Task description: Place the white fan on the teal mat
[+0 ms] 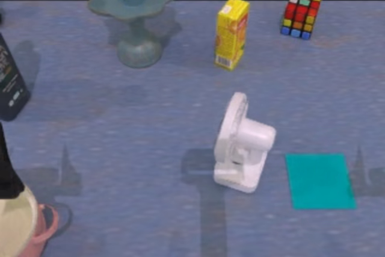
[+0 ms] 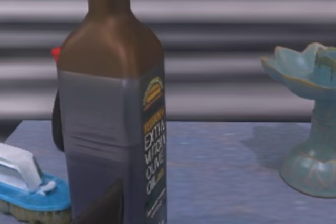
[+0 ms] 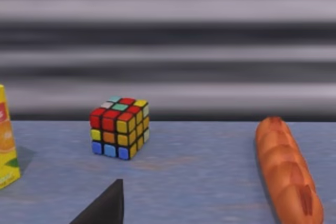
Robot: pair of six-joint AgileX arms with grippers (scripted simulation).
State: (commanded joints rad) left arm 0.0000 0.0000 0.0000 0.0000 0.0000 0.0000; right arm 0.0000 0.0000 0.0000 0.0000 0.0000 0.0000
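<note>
The fan (image 1: 243, 144) stands just off centre toward five o'clock, with the mat (image 1: 319, 180) just beside it at three o'clock, not touching. It looks light, stiff and slick; I'd grasp its rounded motor housing. Only part of each of my grippers shows, so I cannot tell their opening

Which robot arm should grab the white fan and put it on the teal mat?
Probably the right arm. The white fan stands right of the table's middle, and the teal mat lies just beyond it on the right side. The left side holds a dark bottle. Only the left gripper's tip shows in the top view.
</note>
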